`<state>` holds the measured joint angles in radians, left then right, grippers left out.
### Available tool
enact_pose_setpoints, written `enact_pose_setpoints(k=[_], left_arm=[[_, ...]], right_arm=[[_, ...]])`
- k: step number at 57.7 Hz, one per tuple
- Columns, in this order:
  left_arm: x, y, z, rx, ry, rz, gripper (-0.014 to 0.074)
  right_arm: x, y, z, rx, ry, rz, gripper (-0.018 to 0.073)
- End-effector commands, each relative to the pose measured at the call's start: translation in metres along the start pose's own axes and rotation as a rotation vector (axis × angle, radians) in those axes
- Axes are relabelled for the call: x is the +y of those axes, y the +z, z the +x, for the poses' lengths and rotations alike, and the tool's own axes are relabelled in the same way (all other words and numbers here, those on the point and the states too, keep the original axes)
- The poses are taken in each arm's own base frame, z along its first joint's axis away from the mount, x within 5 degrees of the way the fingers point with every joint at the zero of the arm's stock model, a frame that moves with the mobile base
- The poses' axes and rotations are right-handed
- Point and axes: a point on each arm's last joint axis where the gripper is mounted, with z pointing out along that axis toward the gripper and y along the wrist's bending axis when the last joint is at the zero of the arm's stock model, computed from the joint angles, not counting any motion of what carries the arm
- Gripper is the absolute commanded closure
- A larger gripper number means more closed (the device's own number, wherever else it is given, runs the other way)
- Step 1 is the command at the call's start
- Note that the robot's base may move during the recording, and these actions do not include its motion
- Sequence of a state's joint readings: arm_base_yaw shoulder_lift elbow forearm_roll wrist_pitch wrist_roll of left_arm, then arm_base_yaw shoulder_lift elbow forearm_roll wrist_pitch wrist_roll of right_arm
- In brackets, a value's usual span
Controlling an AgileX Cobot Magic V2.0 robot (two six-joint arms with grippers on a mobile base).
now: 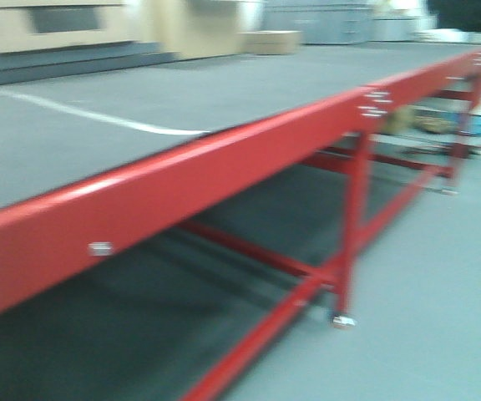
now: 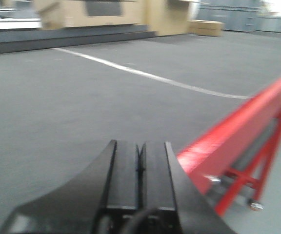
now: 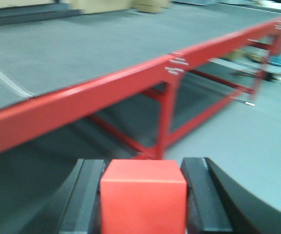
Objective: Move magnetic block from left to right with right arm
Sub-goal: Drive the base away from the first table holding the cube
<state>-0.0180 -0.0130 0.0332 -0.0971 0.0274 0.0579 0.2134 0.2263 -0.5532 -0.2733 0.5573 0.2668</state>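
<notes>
The magnetic block [image 3: 143, 195], a plain red cube, sits between the two black fingers of my right gripper [image 3: 143, 168], which is shut on it and held off the table, out past the red frame rail [image 3: 82, 102]. In the left wrist view, my left gripper [image 2: 139, 146] is shut with nothing in it, its black fingers pressed together well above the grey table top [image 2: 82, 97]. Neither gripper shows in the front view.
A long grey table [image 1: 182, 92] with a red frame [image 1: 224, 167] and red legs [image 1: 353, 225] runs across the front view. A white line [image 2: 150, 75] crosses its top. Brown cardboard boxes [image 1: 270, 42] stand at the far end. Grey floor [image 1: 432, 292] lies to the right.
</notes>
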Motion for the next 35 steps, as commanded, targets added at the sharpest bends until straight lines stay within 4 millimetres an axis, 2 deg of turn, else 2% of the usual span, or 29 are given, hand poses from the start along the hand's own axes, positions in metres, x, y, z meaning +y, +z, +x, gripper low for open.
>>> enact_pose_setpoints(k=[1, 35], left_arm=[[0.0001, -0.0011, -0.0058, -0.089, -0.011, 0.003, 0.0722], [0.0001, -0.0011, -0.0058, -0.089, -0.011, 0.003, 0.0722]], right_arm=[[0.0012, -0.0028, -0.0164, -0.108, -0.025, -0.013, 0.0307], [0.0012, -0.0028, -0.0164, -0.108, -0.025, -0.013, 0.0307]])
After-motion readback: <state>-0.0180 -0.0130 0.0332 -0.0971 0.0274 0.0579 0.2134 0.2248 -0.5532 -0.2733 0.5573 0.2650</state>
